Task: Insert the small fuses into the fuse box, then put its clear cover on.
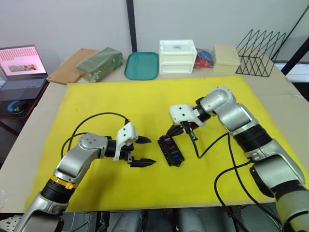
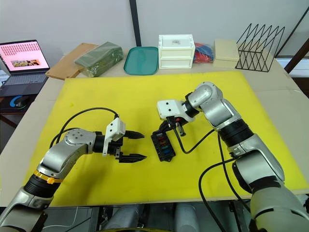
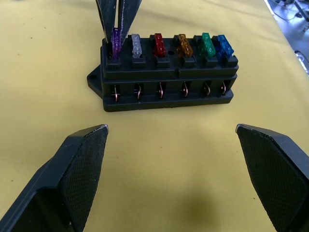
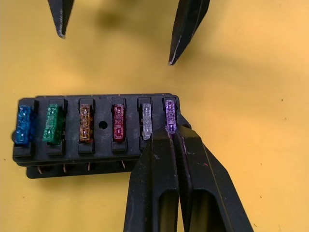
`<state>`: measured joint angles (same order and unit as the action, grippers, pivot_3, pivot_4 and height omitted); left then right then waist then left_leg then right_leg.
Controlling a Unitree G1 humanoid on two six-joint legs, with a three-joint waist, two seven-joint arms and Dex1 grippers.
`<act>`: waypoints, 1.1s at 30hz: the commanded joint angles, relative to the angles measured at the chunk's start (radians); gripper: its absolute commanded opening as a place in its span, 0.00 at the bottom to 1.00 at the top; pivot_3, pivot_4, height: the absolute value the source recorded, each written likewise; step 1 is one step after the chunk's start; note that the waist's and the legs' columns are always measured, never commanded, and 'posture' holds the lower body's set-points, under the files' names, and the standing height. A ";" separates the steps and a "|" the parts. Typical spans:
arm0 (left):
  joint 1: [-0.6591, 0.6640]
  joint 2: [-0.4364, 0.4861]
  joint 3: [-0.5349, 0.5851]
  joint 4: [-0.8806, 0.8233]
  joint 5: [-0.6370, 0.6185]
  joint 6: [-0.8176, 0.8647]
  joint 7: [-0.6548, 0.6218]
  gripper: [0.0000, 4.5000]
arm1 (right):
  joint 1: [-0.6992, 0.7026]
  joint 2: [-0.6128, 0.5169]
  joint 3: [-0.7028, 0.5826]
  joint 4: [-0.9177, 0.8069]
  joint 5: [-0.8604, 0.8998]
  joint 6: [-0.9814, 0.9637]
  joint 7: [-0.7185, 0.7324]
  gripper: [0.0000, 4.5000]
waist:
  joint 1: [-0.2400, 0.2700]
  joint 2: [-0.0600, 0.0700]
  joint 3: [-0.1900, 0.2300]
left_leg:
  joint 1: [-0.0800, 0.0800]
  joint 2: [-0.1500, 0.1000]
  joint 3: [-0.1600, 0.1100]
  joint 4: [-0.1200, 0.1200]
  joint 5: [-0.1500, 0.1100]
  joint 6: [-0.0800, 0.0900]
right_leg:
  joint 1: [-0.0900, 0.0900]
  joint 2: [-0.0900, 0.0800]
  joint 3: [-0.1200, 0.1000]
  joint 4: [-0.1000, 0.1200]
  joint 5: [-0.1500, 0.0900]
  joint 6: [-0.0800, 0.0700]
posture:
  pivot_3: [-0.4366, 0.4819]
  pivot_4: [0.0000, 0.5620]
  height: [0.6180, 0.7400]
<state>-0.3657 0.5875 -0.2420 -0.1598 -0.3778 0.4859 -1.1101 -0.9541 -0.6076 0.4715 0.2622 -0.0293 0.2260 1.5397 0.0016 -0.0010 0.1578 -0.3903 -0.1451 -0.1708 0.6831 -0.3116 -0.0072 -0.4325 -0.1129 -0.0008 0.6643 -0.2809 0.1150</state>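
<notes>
Purple was the last fuse (image 4: 169, 116) going in: the right gripper (image 4: 173, 137), fingers together, pressed on it at the end slot of the fuse box (image 1: 171, 151), mid-mat (image 1: 145, 96), nearer the front edge. Six fuses (image 3: 169, 46) stood in a row, so I judged insertion nearly done; next comes fetching the cover. The left gripper (image 1: 143, 151) waited apart beside the box. Wrist views showed each fuse's colour and seating; head views did not.

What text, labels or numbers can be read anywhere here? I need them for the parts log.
None can be read.
White drawer box: a label on its top drawer, too small to read.
Laptop: screen content, blurred.
Small fuses in the fuse box: no legible ratings.
</notes>
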 commanded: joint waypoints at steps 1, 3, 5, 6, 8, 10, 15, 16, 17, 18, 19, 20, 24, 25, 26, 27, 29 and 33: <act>0.000 0.001 0.007 -0.030 0.000 -0.011 0.002 0.99 | -0.007 0.004 0.026 0.016 -0.032 -0.010 0.011 0.00 | 0.000 0.000 0.000 | 0.000 0.000 0.000 0.000 0.000 0.000 | 0.000 0.000 0.000 0.000 0.000 0.000 | 0.48 0.27 1.00; 0.000 0.001 0.007 -0.029 0.001 -0.012 0.003 0.99 | -0.010 0.007 0.024 0.019 -0.032 -0.008 0.013 0.00 | 0.000 0.000 0.000 | 0.000 0.000 0.000 0.000 0.000 0.000 | 0.000 0.000 0.000 0.000 0.000 0.000 | 0.48 0.27 1.00; 0.000 0.001 0.007 -0.028 0.001 -0.013 0.004 0.99 | -0.014 0.009 0.018 0.015 -0.025 -0.003 0.016 0.00 | 0.000 0.000 0.000 | 0.000 0.000 0.000 0.000 0.000 0.000 | 0.000 0.000 0.000 0.000 0.000 0.000 | 0.48 0.27 1.00; 0.000 0.002 0.007 -0.027 0.002 -0.014 0.003 0.99 | -0.017 0.009 0.014 0.012 -0.021 -0.001 0.016 0.00 | 0.000 0.000 0.000 | 0.000 0.000 0.000 0.000 0.000 0.000 | 0.000 0.000 0.000 0.000 0.000 0.000 | 0.48 0.27 1.00; 0.001 0.003 0.008 -0.027 0.001 -0.014 0.003 1.00 | -0.022 0.009 0.003 -0.001 -0.010 0.010 0.018 0.16 | 0.000 0.000 0.000 | 0.000 0.000 0.000 0.000 0.000 0.000 | 0.000 0.000 0.000 0.000 0.000 0.000 | 0.48 0.27 1.00; 0.002 0.004 0.009 -0.028 0.001 -0.014 0.002 1.00 | -0.024 0.008 -0.012 -0.023 0.010 0.032 0.023 0.29 | 0.000 0.000 0.000 | 0.000 0.000 0.000 0.000 0.000 0.000 | 0.000 0.000 0.000 0.000 0.000 0.000 | 0.48 0.27 1.00; 0.007 0.007 0.013 -0.034 -0.001 -0.013 0.003 1.00 | -0.029 -0.005 -0.048 -0.076 0.042 0.082 0.015 0.29 | -0.002 0.000 0.000 | 0.000 0.000 0.000 0.000 0.000 0.000 | 0.000 0.000 0.000 0.000 0.000 0.000 | 0.48 0.27 1.00; 0.009 0.007 0.015 -0.035 -0.001 -0.014 0.004 1.00 | -0.028 -0.011 -0.055 -0.087 0.047 0.092 0.012 0.29 | -0.003 0.000 0.000 | 0.000 0.000 0.000 0.000 0.000 0.000 | 0.000 0.000 0.000 0.000 0.000 0.000 | 0.48 0.27 1.00; 0.011 0.007 0.016 -0.036 -0.001 -0.015 0.005 1.00 | -0.026 -0.015 -0.060 -0.095 0.050 0.098 0.010 0.29 | -0.004 0.000 0.000 | 0.000 0.000 0.000 0.000 0.000 0.000 | 0.000 0.000 0.000 0.000 0.000 0.000 | 0.48 0.27 1.00; 0.011 0.007 0.016 -0.036 -0.001 -0.015 0.006 1.00 | -0.026 -0.017 -0.062 -0.101 0.053 0.103 0.008 0.29 | -0.005 0.000 0.000 | 0.000 0.000 0.000 0.000 0.000 0.000 | 0.000 0.000 0.000 0.000 0.000 0.000 | 0.48 0.27 1.00; 0.011 0.007 0.017 -0.036 -0.001 -0.015 0.006 1.00 | -0.025 -0.019 -0.064 -0.106 0.055 0.108 0.007 0.29 | -0.007 0.000 0.000 | 0.000 0.000 0.000 0.000 0.000 0.000 | 0.000 0.000 0.000 0.000 0.000 0.000 | 0.48 0.27 1.00; 0.011 0.007 0.017 -0.035 -0.001 -0.016 0.006 1.00 | -0.024 -0.020 -0.065 -0.109 0.057 0.111 0.006 0.29 | -0.009 0.000 0.000 | 0.000 0.000 0.000 0.000 0.000 0.000 | 0.000 0.000 0.000 0.000 0.000 0.000 | 0.48 0.27 1.00; -0.004 0.007 0.019 -0.020 0.001 -0.019 0.002 1.00 | -0.024 -0.010 -0.103 -0.129 0.102 0.232 -0.018 0.29 | -0.014 0.000 0.000 | 0.000 0.000 0.000 0.000 0.000 0.000 | 0.000 0.000 0.000 0.000 0.000 0.000 | 0.48 0.27 1.00; -0.007 0.008 0.020 -0.015 0.001 -0.020 0.000 1.00 | -0.035 -0.003 -0.111 -0.117 0.112 0.276 -0.025 0.29 | -0.014 0.000 0.000 | 0.000 0.000 0.000 0.000 0.000 0.000 | 0.000 0.000 0.000 0.000 0.000 0.000 | 0.48 0.27 1.00; -0.010 0.008 0.020 -0.011 0.002 -0.021 -0.001 1.00 | -0.042 0.001 -0.115 -0.109 0.119 0.305 -0.031 0.29 | -0.014 0.000 0.000 | 0.000 0.000 0.000 0.000 0.000 0.000 | 0.000 0.000 0.000 0.000 0.000 0.000 | 0.48 0.27 1.00; -0.015 0.009 0.021 -0.005 0.003 -0.022 -0.002 1.00 | -0.049 0.001 -0.114 -0.095 0.116 0.315 -0.038 0.29 | -0.014 0.000 0.000 | 0.000 0.000 0.000 0.000 0.000 0.000 | 0.000 0.000 0.000 0.000 0.000 0.000 | 0.48 0.27 1.00; -0.021 0.009 0.023 0.005 0.005 -0.023 -0.002 1.00 | -0.056 -0.004 -0.108 -0.071 0.106 0.361 -0.056 0.29 | -0.013 0.000 0.000 | 0.000 0.000 0.000 0.000 0.000 0.000 | 0.000 0.000 0.000 0.000 0.000 0.000 | 0.48 0.27 1.00; -0.027 0.010 0.025 0.009 0.002 -0.019 -0.001 1.00 | -0.063 0.005 -0.117 -0.019 0.131 0.497 -0.080 0.29 | -0.013 0.000 0.000 | 0.000 0.000 0.000 0.000 0.000 0.000 | 0.000 0.000 0.000 0.000 0.000 0.000 | 0.48 0.27 1.00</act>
<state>-0.3781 0.5888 -0.2406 -0.1330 -0.3739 0.4775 -1.1091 -0.9965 -0.6070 0.3847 0.2316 0.0752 0.6660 1.4708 -0.0117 -0.0010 0.1578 -0.3903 -0.1451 -0.1710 0.6828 -0.3116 -0.0072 -0.4328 -0.1130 -0.0008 0.6645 -0.2809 0.1149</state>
